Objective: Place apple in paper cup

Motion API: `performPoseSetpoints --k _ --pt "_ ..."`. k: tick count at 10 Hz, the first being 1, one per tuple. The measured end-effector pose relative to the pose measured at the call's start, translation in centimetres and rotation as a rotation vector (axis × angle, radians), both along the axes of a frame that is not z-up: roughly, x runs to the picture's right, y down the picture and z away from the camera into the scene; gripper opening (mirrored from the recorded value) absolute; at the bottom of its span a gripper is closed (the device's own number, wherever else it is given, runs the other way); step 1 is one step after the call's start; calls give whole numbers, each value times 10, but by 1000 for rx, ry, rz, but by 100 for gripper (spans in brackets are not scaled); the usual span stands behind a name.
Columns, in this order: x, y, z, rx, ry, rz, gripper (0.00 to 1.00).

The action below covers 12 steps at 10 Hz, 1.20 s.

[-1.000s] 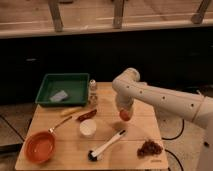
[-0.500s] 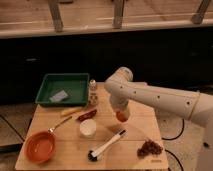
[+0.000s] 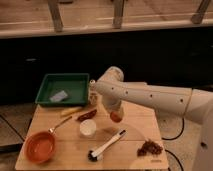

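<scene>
My gripper (image 3: 115, 114) hangs from the white arm over the middle of the wooden table, shut on the small red-orange apple (image 3: 116, 117), which is lifted clear of the tabletop. The white paper cup (image 3: 87, 128) stands upright down and to the left of the apple, a short gap away, with its pale inside showing. The apple is beside the cup, not over it.
A dark red pepper (image 3: 87, 115) lies just behind the cup. An orange pan (image 3: 40, 147) sits front left, a green tray (image 3: 63, 89) back left, a black-and-white brush (image 3: 106, 146) in front of the cup, a grape cluster (image 3: 150, 147) front right.
The arm has carried the apple leftward across the table, from right of centre toward the cup. Nothing else moved.
</scene>
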<state>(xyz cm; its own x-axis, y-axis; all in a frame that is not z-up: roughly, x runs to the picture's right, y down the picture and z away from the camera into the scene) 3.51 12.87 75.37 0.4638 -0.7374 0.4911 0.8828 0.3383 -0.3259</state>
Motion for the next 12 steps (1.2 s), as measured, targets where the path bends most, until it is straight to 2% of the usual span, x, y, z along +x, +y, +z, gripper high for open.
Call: performPoseSetpoints --k 4,6,12 --pt "-26 0 -8 1 -33 -63 3" --pt "-50 3 -13 -2 -60 -100 3" --pt "-75 6 -23 1 -109 -163 3"
